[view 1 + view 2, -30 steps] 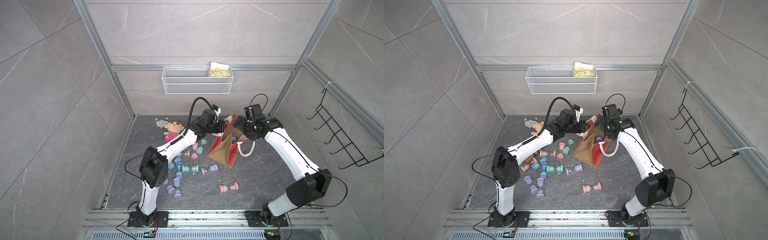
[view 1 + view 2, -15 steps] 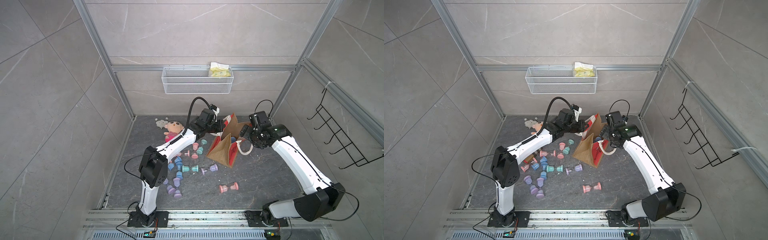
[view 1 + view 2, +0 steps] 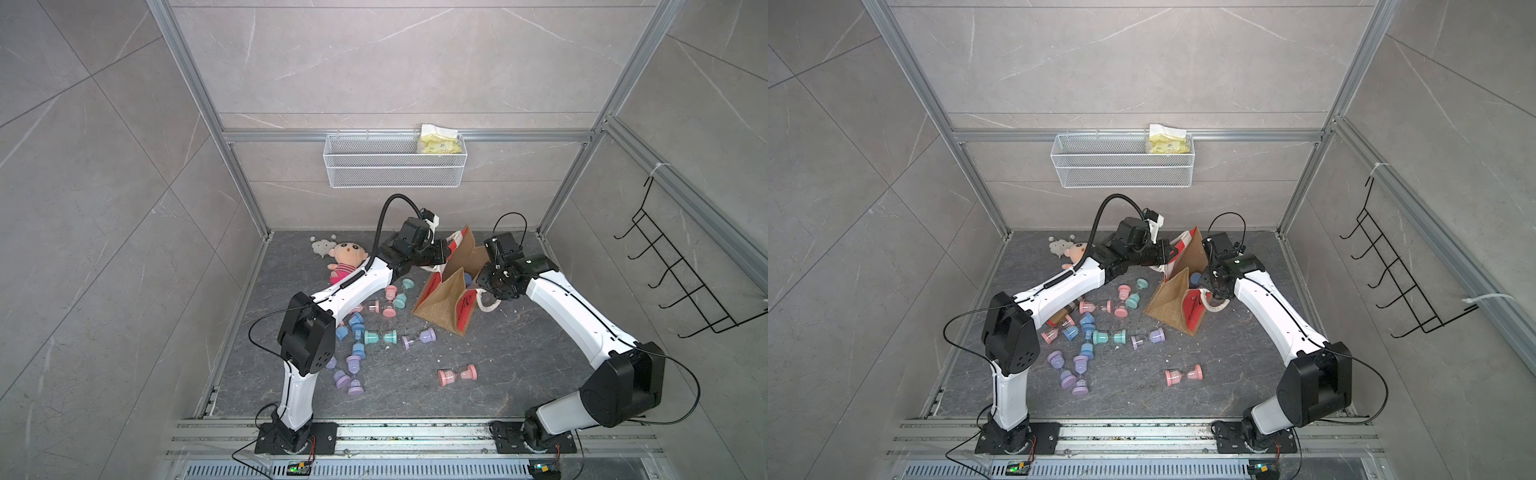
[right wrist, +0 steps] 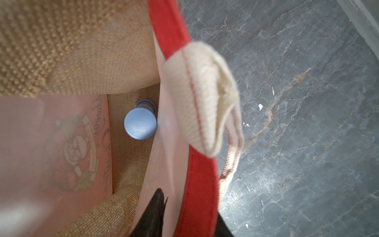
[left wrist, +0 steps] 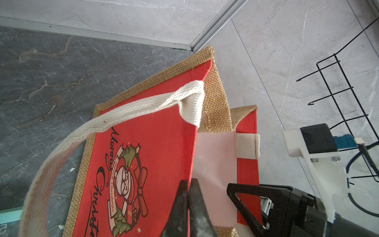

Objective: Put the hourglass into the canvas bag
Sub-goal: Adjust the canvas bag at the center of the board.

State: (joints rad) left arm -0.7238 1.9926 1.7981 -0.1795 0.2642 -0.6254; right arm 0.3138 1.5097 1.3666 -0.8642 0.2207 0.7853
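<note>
Hourglass [image 4: 140, 123], blue, already lies inside the canvas bag [image 3: 444, 303], just right of frame centre in both top views.
Left gripper [image 5: 187, 190] pinches 1 red panel. Right gripper [image 4: 188, 207] straddles the opposite panel, and I cannot tell whether it is clamped. Loose hourglasses [image 3: 457, 376] lie on the bench [image 3: 519, 374], so more may be left to bag.

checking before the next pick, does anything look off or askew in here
Yes. The canvas bag stands skewed, its mouth held open: the left gripper pinches one red panel, the right gripper straddles the other. Many hourglasses lie toppled and scattered beside it; one blue hourglass is already inside.
</note>
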